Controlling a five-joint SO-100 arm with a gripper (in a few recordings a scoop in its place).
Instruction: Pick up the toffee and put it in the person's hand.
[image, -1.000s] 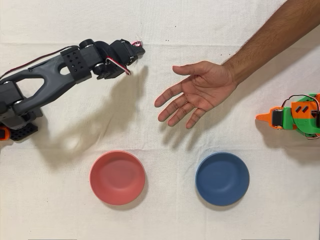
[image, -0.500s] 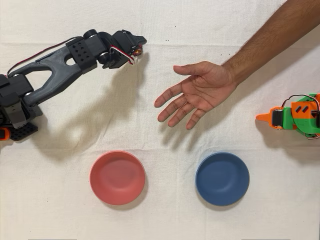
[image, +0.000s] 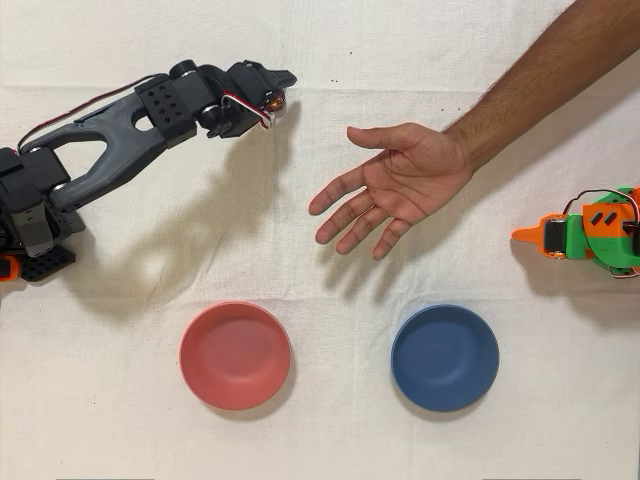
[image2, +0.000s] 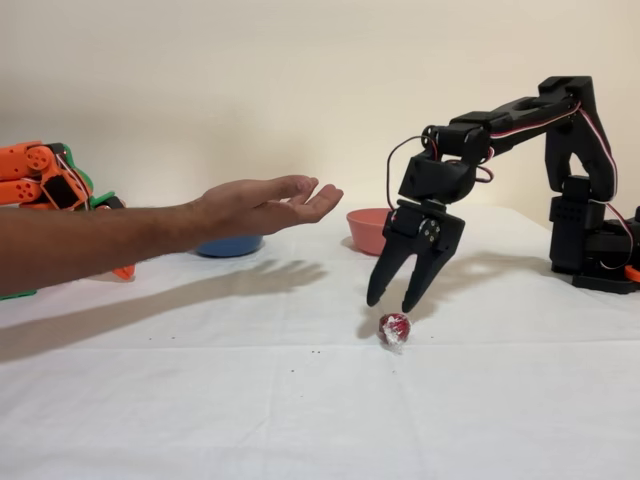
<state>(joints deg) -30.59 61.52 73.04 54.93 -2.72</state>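
Observation:
The toffee (image2: 394, 328), a small round candy in a shiny red wrapper, lies on the white cloth. My black gripper (image2: 390, 302) hangs open just above it, fingers pointing down on either side and not touching it. In the overhead view the gripper (image: 278, 90) is at the upper left and the toffee (image: 278, 104) peeks out beneath its tip. The person's hand (image: 400, 185) is held open, palm up, right of the gripper in that view. From the side, the hand (image2: 265, 205) hovers above the table ahead of the gripper.
A red bowl (image: 235, 355) and a blue bowl (image: 444, 357) sit along the near edge in the overhead view. The idle orange arm (image: 590, 235) stands at the right edge. The person's forearm (image: 530, 90) crosses the upper right.
The black arm has swung its gripper a little toward the top of the overhead picture, over the toffee. The hand and both bowls have stayed put.

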